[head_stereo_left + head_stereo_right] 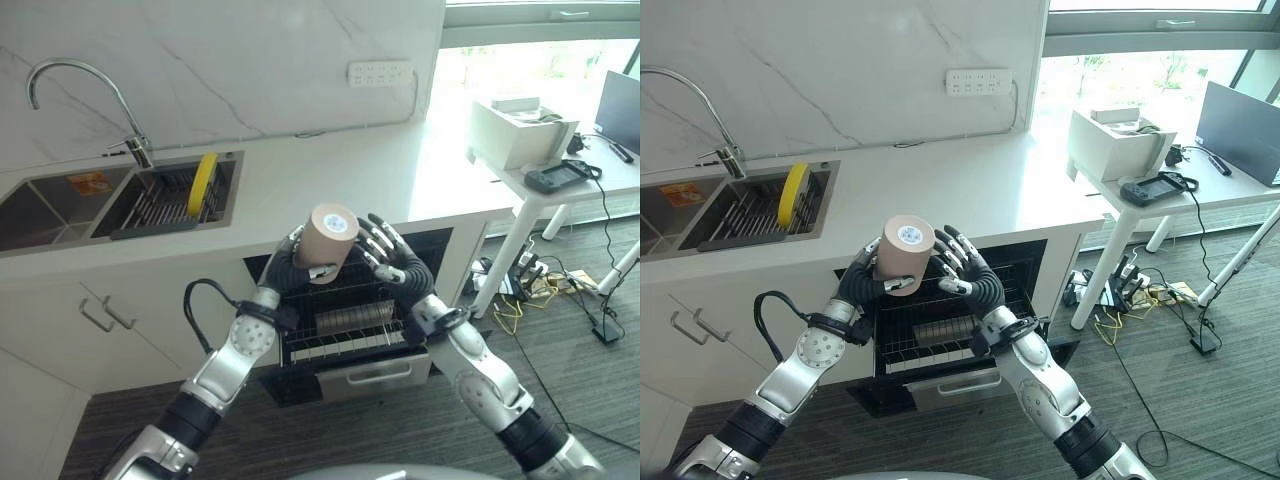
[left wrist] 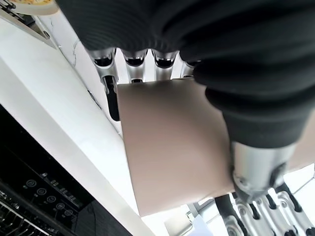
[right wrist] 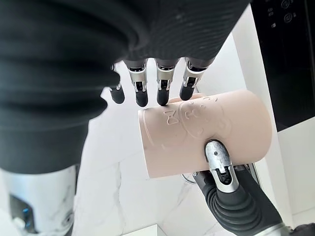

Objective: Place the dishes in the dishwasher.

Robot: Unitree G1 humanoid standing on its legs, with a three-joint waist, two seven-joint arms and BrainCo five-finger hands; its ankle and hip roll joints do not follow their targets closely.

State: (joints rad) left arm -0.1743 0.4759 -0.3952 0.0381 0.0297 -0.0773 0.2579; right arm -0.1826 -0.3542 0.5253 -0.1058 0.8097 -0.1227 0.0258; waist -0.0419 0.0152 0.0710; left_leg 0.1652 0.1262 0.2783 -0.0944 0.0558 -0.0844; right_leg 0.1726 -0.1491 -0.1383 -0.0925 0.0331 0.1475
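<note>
A tan cylindrical cup with a white round label on its upturned base is held tilted in the air, in front of the counter's edge. My left hand is shut on the cup, fingers on one side and thumb on the other. My right hand is open beside it, its fingertips touching the cup's embossed side. Below both hands the dishwasher's wire rack is pulled out of the dark opening under the counter. A yellow plate stands on edge in the sink's rack.
The white counter runs behind the hands, with a double sink and a faucet at the left. A drawer front with a handle sits under the rack. At the right, a white side table holds a box.
</note>
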